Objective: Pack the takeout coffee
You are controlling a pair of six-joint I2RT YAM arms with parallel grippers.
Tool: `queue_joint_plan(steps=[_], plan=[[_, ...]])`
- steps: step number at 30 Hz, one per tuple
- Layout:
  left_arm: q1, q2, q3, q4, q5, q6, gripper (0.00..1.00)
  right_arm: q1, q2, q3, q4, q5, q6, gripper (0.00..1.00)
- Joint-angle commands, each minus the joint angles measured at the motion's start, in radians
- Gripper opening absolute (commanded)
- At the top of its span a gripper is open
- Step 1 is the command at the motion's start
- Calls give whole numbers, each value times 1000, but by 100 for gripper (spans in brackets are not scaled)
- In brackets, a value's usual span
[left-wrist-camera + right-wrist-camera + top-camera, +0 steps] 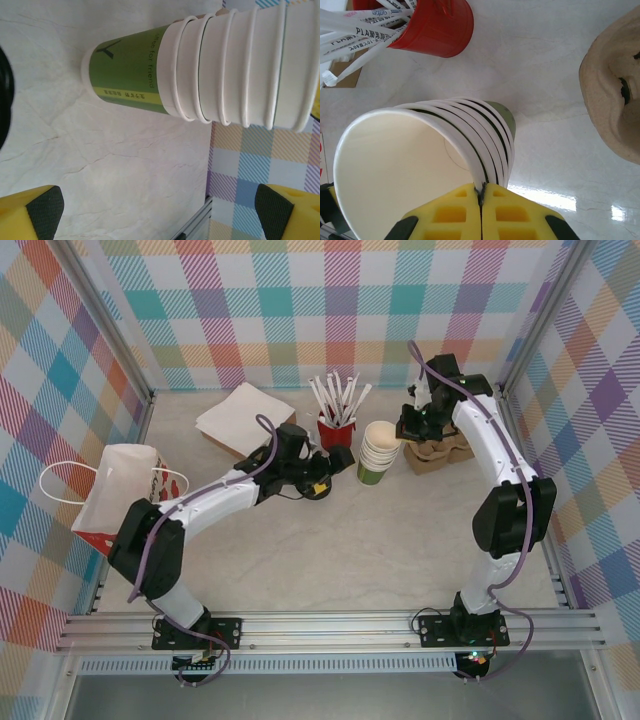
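Cups (378,452), green-sided and nested in a stack, stand on the table (330,550) beside the red cup (335,430) of sticks. Right gripper (481,192) pinches the near rim of the top cup (395,165), fingers closed. Left gripper (157,212) hangs wide open just left of the stack, not touching.

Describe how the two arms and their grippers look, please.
The left arm and right arm have white shells, black joints and a purple cable along each. The left gripper and right gripper have yellow fingers with black pads.
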Motion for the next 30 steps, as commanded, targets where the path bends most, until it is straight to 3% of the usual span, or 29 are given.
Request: queue_joint_plan(steps=[1,14,30], plan=[[-12,38,48,78,33,-69,100,0,-35,-7,-13,-25,0,6],[-19,155,99,199,66,-154,97,0,-34,-28,-7,-41,-2,6],[-21,193,103,292,57,-202,99,0,-28,-44,-17,-59,14,6]])
